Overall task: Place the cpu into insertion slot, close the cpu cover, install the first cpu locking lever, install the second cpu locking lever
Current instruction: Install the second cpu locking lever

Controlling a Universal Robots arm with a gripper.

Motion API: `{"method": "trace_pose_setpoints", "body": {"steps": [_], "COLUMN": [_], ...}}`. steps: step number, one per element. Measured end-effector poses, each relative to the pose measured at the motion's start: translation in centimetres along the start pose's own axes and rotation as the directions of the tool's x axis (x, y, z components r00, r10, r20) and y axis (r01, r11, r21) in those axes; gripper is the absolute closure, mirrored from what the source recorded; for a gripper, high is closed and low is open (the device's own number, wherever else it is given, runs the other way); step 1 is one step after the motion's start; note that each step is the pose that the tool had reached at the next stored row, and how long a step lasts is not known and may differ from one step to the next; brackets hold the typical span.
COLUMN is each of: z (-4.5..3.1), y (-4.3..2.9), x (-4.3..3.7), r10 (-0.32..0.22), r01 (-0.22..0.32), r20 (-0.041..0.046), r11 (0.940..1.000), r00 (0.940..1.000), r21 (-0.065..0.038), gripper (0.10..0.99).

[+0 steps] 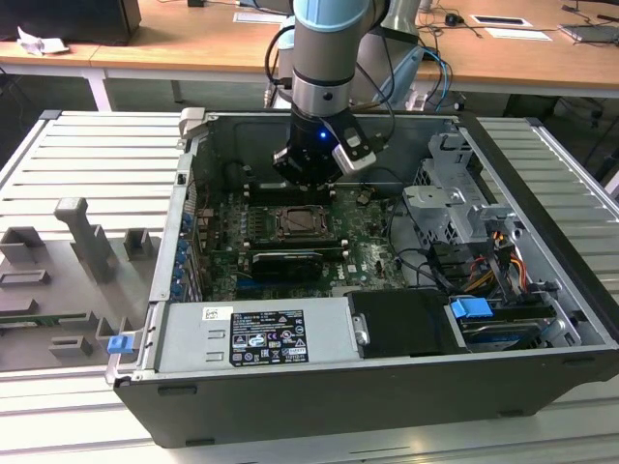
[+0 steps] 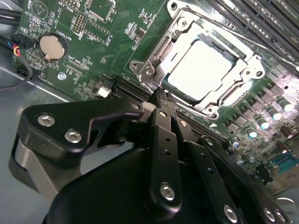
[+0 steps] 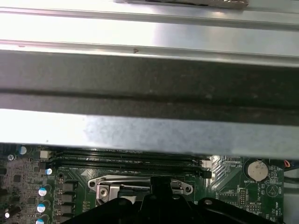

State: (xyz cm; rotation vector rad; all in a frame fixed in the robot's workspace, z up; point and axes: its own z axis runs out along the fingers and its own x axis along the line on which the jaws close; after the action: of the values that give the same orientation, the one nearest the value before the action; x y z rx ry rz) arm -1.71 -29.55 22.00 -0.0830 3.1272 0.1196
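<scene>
The cpu [image 2: 203, 67], a pale silver square, lies in the motherboard socket [image 1: 295, 224]. The cpu cover [image 2: 233, 91] is folded flat over it, so the chip shows through the cover's window. In the first wrist view the cover [image 3: 135, 183] appears as a metal frame just beyond the fingers. My gripper [image 2: 161, 95] is shut with nothing visible between its fingers. Its tips hover at the socket's edge, beside a metal lever end [image 2: 148, 71]. In the exterior view the gripper [image 1: 308, 179] hangs just above the far side of the socket.
Memory slots [image 2: 261, 23] run along both sides of the socket, and a coin battery [image 2: 50, 46] sits on the board. The case's far wall [image 3: 149, 79] is close behind the gripper. A power supply [image 1: 256, 333], a drive cage [image 1: 450, 208] and cables [image 1: 484, 261] crowd the case.
</scene>
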Motion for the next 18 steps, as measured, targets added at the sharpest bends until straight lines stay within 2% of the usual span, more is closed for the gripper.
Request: {"method": "trace_pose_setpoints", "body": {"steps": [13,18], "z": [0.04,-0.21], "y": [-0.39,-0.42], "x": [0.03,0.02], "r10": [0.000,0.000], "r01": [0.000,0.000], "r20": [0.0001,0.0000], "r11": [1.0000,1.0000], "r00": [1.0000,1.0000], "r21": [0.000,0.001], "gripper": [0.980,0.980]}}
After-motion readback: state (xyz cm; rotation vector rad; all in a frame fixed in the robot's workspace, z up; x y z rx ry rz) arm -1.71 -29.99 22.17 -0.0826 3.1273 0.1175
